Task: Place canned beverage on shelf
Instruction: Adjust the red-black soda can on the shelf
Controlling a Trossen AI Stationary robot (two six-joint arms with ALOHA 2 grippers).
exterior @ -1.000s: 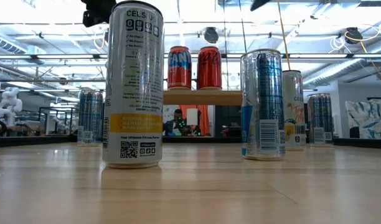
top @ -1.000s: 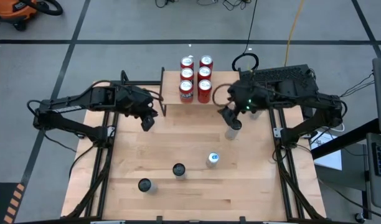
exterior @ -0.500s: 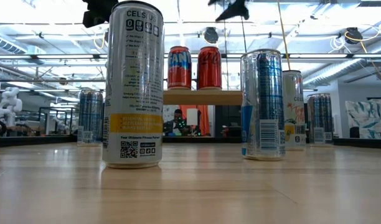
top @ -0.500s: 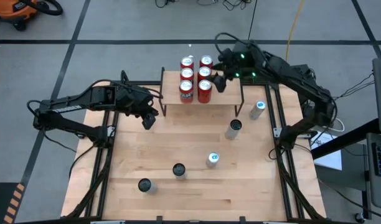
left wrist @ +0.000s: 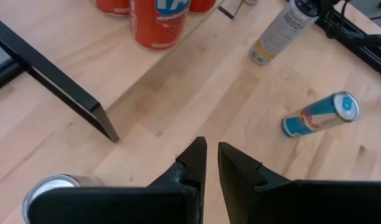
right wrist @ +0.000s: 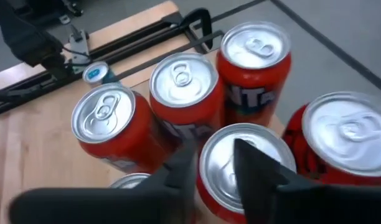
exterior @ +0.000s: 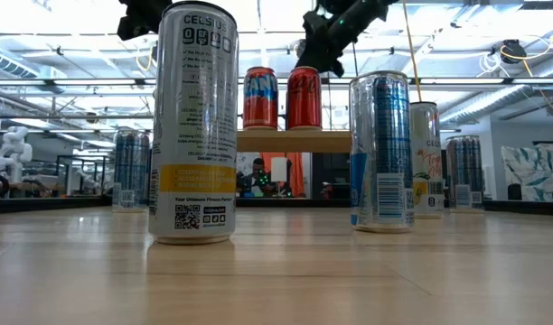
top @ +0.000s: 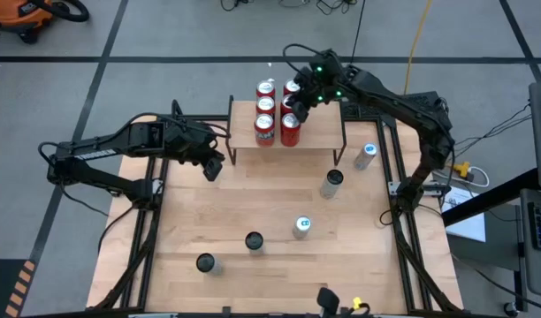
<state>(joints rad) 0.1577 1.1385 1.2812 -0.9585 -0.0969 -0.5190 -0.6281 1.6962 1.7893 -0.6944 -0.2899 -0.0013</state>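
- The small low shelf [top: 319, 132] with a light wooden top on thin black metal legs stands at the far edge of the large light wooden tabletop [top: 270, 221], and its right part is bare.
- Six red aluminium soda cans [top: 278, 113] stand upright on the left part of the shelf in two columns of three; the low view shows two of them [exterior: 283, 97] side by side.
- The right gripper [top: 299, 102] hangs above the right-hand column of red cans; in the right wrist view its two dark fingers [right wrist: 256, 171] stand close together with a narrow gap, directly over the silver lid of a red can [right wrist: 243, 165], and they hold nothing.
- The left gripper [top: 213, 166] hovers over the tabletop near the shelf's left leg; the left wrist view shows its fingers [left wrist: 192, 165] nearly together on nothing.
- Five slim beverage cans remain on the tabletop: two [top: 332, 184] [top: 366, 155] near the shelf's right leg, a blue-and-silver one [top: 301, 226] standing upright near the centre, and two upright [top: 254, 241] [top: 205, 262] nearer the front left.
- In the low view, a tall white-and-yellow slim can [exterior: 192, 122] stands closest to the camera.
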